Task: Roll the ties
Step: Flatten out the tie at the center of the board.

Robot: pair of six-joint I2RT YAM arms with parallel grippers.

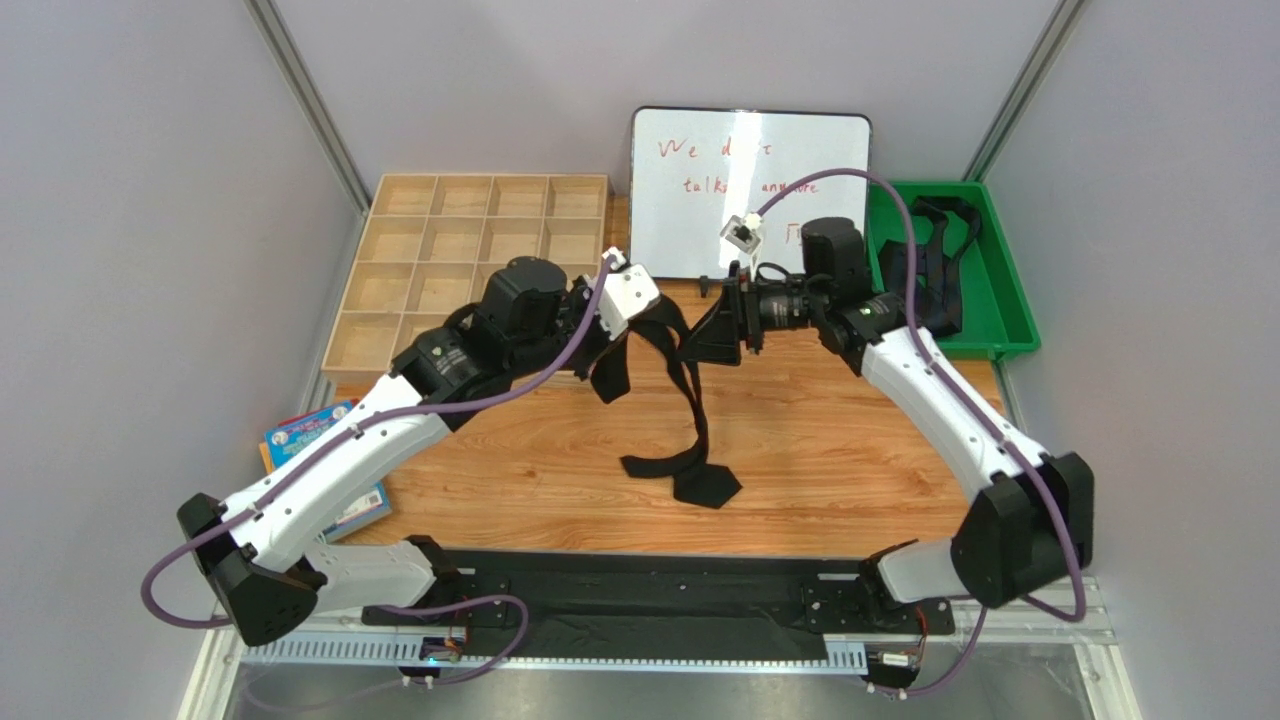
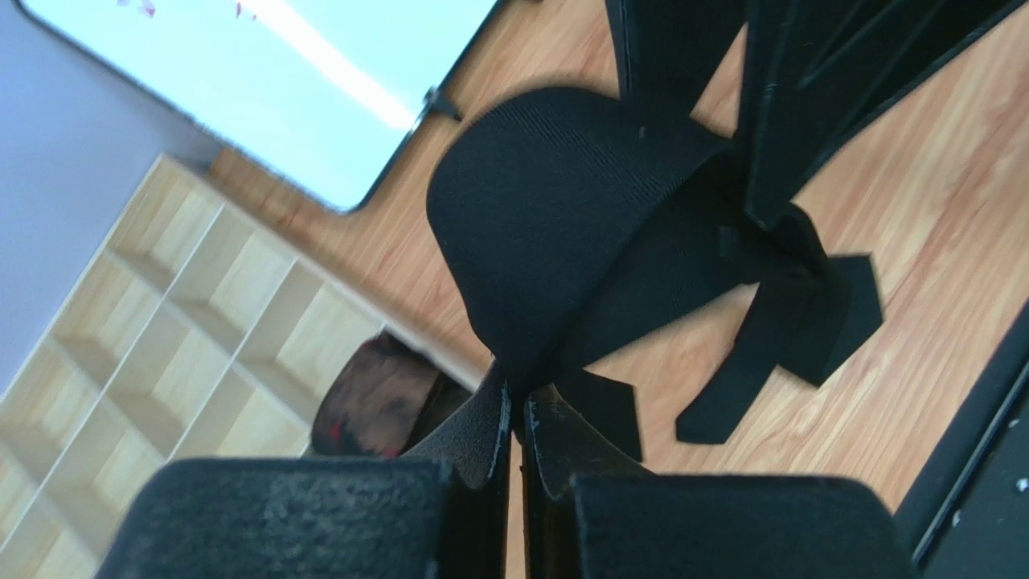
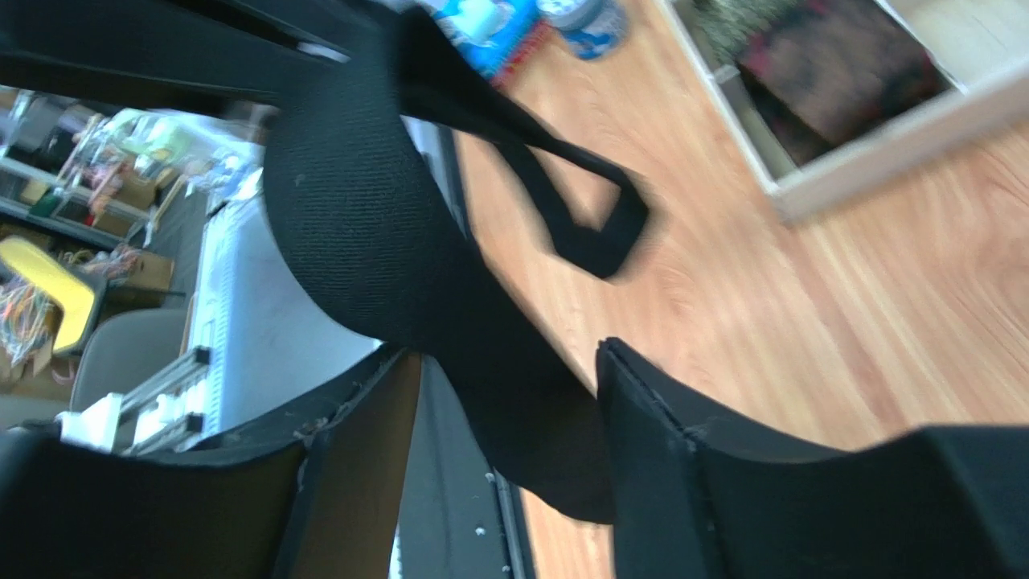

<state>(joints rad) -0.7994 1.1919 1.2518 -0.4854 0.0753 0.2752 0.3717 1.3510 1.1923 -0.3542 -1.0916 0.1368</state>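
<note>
station: we see two arms raised over a wooden desk (image 1: 842, 435), facing each other with one tie between them.
black tie (image 1: 703, 480): held in the air between the two arms. the upper part bulges in a loop. the rest hangs down, and the wide pointed end lies on the desk near the middle.
left fingers (image 2: 483, 434): pressed together, pinching the black tie at the base of the loop. we see no gap between them.
right fingers (image 3: 652, 446): standing apart. the black tie runs through the gap between them, and we see no clamping.
reddish-brown tie (image 2: 375, 398): coiled in a compartment at the edge of the wooden tray (image 1: 436, 240).
greenish tie (image 3: 731, 22): next to the reddish-brown tie in the tray, blurred. we cannot tell its pattern.
spare ties (image 1: 929, 263): black strips lying loose in the green bin (image 1: 1007, 263) at the far right of the desk.
whiteboard (image 1: 748, 188): propped at the far edge of the desk between tray and bin. it carries red writing that we can only partly read.
</note>
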